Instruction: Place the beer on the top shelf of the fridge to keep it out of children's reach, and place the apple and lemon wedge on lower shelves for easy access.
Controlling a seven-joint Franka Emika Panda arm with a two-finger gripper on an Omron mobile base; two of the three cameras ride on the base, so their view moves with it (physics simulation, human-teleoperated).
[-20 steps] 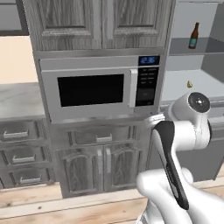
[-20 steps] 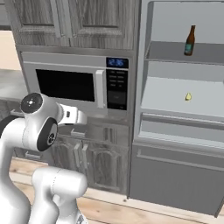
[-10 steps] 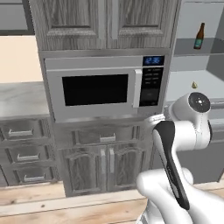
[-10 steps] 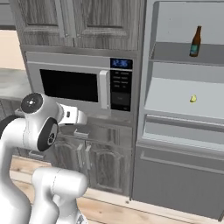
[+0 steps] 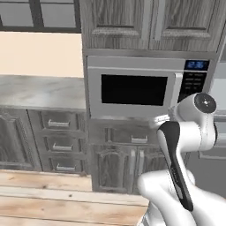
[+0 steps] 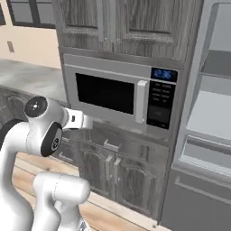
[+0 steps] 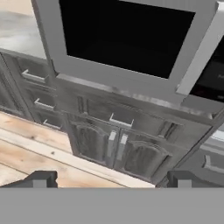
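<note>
While the fingers [image 7: 112,179] stay spread, the fridge [image 6: 212,135] now appears further right in the base views.

White glossy arm [image 5: 194,128], rounded tube links, smooth casing. Dark grey-black strip runs lengthwise down one link [image 5: 176,167]. Round joint cap [image 5: 205,102], dark grey disc with small white centre; same cap on the joint in the right base view [image 6: 36,106]. Bulbous white base link [image 6: 61,191]. Two small dark grey finger tips [image 7: 41,178], blocky.
</note>
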